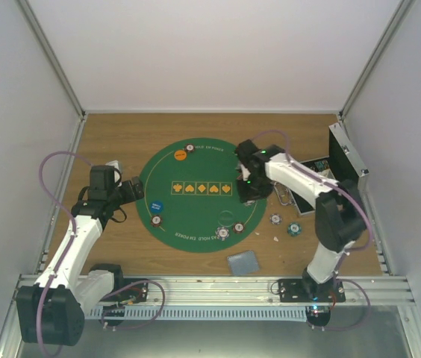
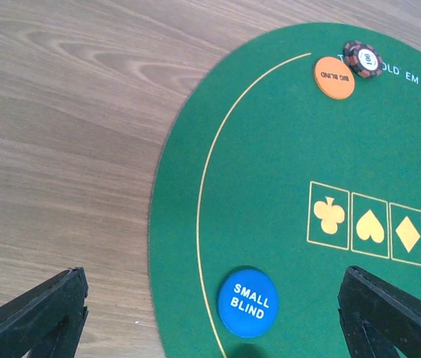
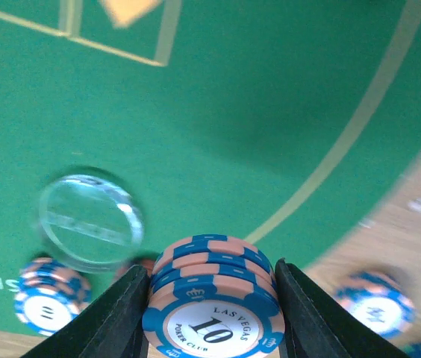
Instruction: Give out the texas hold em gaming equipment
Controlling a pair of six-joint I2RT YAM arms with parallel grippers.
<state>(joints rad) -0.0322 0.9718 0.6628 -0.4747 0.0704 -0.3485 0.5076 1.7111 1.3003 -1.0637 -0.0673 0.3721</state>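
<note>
Gripper, right (image 3: 212,298): you have its two black fingers (image 3: 121,317) pinched on either side of a short pile of chips, over the right part of the mat.
Held stack (image 3: 214,261): blue-and-pink-edged chips. The top face is printed "10" and "LAS VEGAS POKER CLUB". From the wrist view you cannot tell whether it rests on the felt or hangs just above it.
Mat (image 3: 270,112): round green felt with a yellow ring line and printed card boxes. Every place below is told from it.
Clear disc (image 3: 91,220): flat on the mat, inside the ring line, near its front-right edge.
Blue-edged stack (image 3: 50,294): on the mat just beside the clear disc, by the rim lettering.
Loose chips (image 3: 375,306): on the wood, just past the mat's right edge.
Gripper, left (image 2: 214,287): you have its fingers spread wide with nothing between them, well above the mat's left edge.
Blue disc (image 2: 248,302): reads "SMALL BLIND", on the mat's left part, inside the ring line.
Orange disc (image 2: 334,77): reads "BIG BLIND", on the mat's far-left part.
Dark chip (image 2: 363,58): red-and-white edged, just beside the orange disc, on the mat's far rim.
Card deck (image 1: 243,262): grey-blue backs, on the wood just off the mat's near edge.
Case (image 1: 342,160): silver, lid open, off the mat's right side.
</note>
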